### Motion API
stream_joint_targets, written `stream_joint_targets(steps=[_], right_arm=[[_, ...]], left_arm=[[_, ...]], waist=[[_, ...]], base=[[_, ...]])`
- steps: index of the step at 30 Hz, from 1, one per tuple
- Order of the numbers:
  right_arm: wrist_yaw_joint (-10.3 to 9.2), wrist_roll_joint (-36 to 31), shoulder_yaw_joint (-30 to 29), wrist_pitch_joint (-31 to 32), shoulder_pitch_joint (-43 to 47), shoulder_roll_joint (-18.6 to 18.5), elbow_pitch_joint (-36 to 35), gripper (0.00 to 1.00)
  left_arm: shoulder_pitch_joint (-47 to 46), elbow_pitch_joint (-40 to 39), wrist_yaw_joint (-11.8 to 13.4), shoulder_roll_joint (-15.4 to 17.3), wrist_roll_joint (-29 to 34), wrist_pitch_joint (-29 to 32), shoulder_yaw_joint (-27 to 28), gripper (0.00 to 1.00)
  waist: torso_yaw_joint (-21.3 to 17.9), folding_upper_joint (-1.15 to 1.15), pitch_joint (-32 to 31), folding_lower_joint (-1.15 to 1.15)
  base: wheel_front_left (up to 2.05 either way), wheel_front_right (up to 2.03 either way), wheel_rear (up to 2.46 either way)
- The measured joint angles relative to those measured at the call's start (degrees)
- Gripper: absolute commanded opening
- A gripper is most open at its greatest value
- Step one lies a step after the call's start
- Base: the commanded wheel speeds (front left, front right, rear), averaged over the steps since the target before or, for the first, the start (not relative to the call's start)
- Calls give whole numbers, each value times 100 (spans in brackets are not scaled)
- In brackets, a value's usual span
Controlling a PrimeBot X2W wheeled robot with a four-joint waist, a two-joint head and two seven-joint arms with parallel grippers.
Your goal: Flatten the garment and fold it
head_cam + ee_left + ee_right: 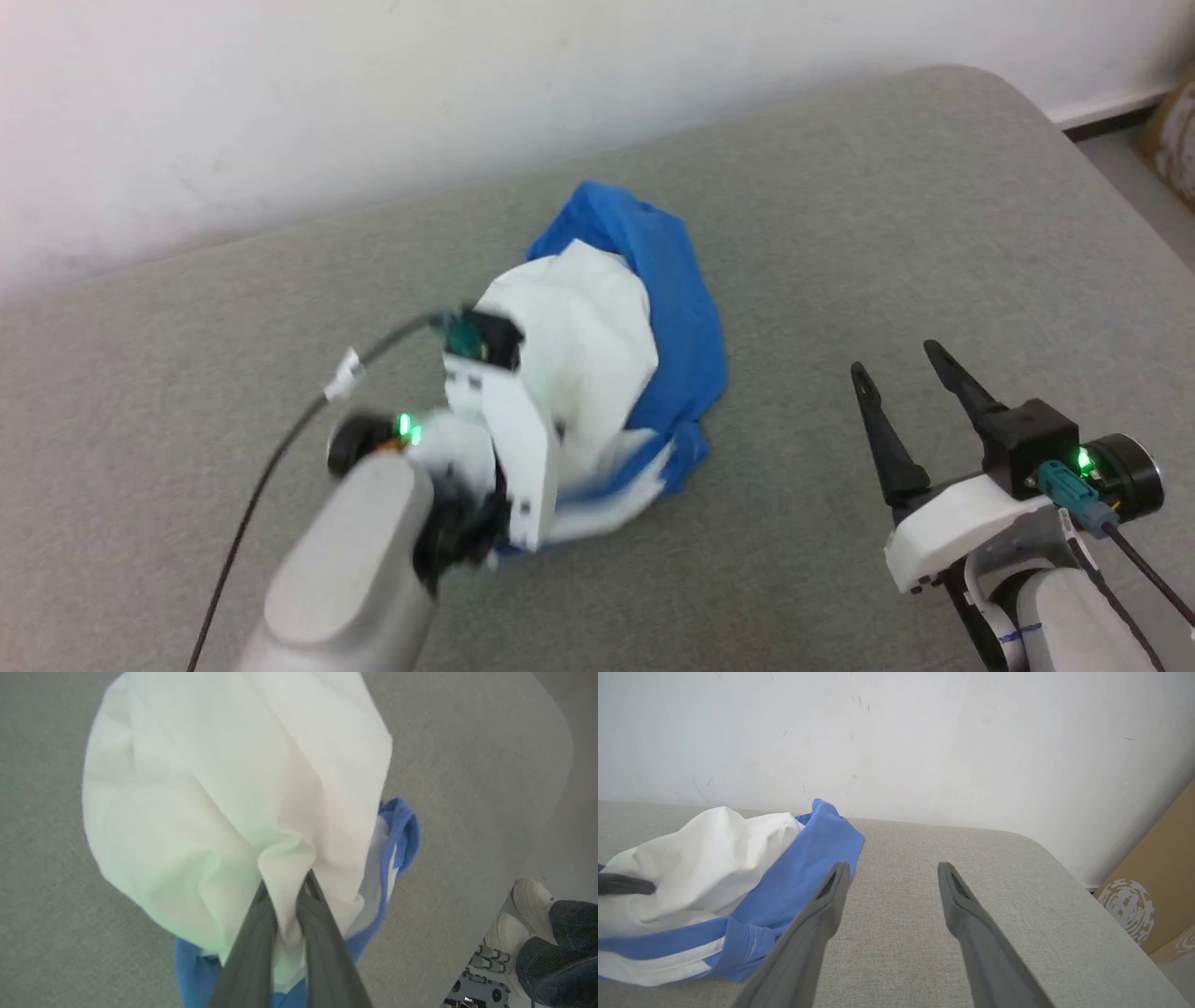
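Observation:
The garment (644, 308) is a crumpled heap of white cloth with blue sleeves, bunched in the middle of the grey table. My left gripper (289, 891) is shut on a fold of its white body, and the cloth (233, 788) drapes away from the fingers. In the head view the left wrist covers the near side of the heap and hides its fingers. My right gripper (896, 364) stands open to the right of the garment, apart from it. Past its empty fingers, the garment (714, 882) lies at the left.
The grey padded table (840, 205) runs to a white wall at the back, with a rounded corner at the far right. A brown cardboard box (1153, 891) stands beyond that corner. A person's shoes (528, 910) show past the table edge.

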Motion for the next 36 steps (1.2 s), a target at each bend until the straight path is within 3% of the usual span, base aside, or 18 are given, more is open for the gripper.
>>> stream_joint_targets(steps=[3,4,5,6,10,17,22,28,36], right_arm=[[0,1,15,58,11,-33,11,100],[0,3,34,92,12,-45,10,100],[0,11,54,109,19,-56,11,100],[0,22,64,140,32,-59,4,100],[0,74,91,223,65,-100,-13,100],[1,107,51,341,93,-126,-91,100],[1,103,-131,504,97,-91,-93,100],[0,73,-280,1277,-113,-52,270,100],[0,-154,-631,2726,-973,-67,1239,100]], left_arm=[[338,44,107,67,-56,350,-85,0],[407,33,152,82,-65,409,-84,25],[464,7,188,96,-92,464,-81,40],[520,-57,207,108,-134,493,-74,100],[721,-568,374,138,-215,-66,211,100],[1082,-1636,512,293,116,-2569,1032,100],[1689,-1863,589,516,430,-3924,1416,100],[2142,-1882,757,632,625,-4844,1690,100],[2234,-1889,924,546,809,-5246,1886,100]], waist=[[-44,0,-19,-1],[-30,0,-24,0],[-5,0,-29,0],[31,0,-34,0],[211,0,-69,0],[576,0,-137,0],[850,0,-180,0],[1173,0,-96,-1],[1521,0,283,1]], base=[[0,0,0],[0,0,0],[0,0,0],[0,0,0],[0,0,0],[0,0,0],[0,0,0],[0,0,0],[0,0,0]])
